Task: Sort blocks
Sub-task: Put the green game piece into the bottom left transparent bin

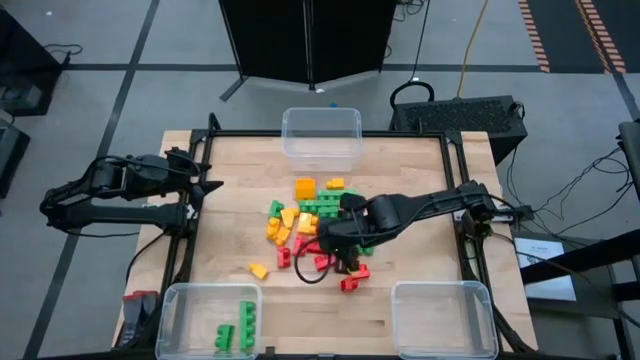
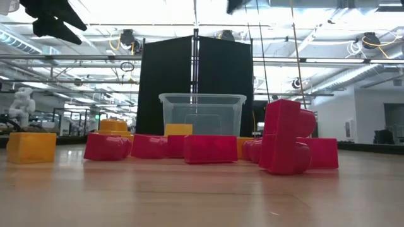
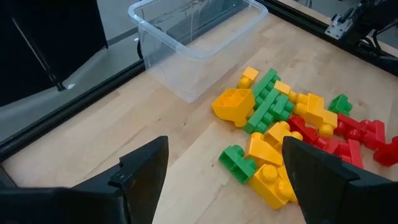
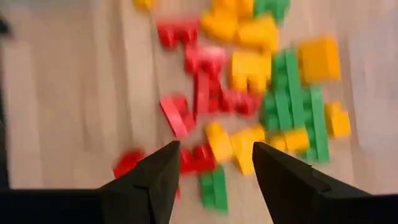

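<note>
The right gripper (image 4: pixel 214 171) is being held over the blocks (image 1: pixel 310 225) heaped mid-tabletop (image 1: pixel 420 190), its fingers (image 4: pixel 152 180) parted and grasping nothing, red and green pieces lying between them. The left gripper (image 3: pixel 224 180) is being kept released at the tabletop's edge.

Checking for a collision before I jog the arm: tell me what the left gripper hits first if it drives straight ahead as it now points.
The left gripper, open at the table's left edge, points at the brick pile. Straight on, it would likely first meet the small green brick at the pile's near edge, beside yellow bricks; depth is uncertain.
</note>
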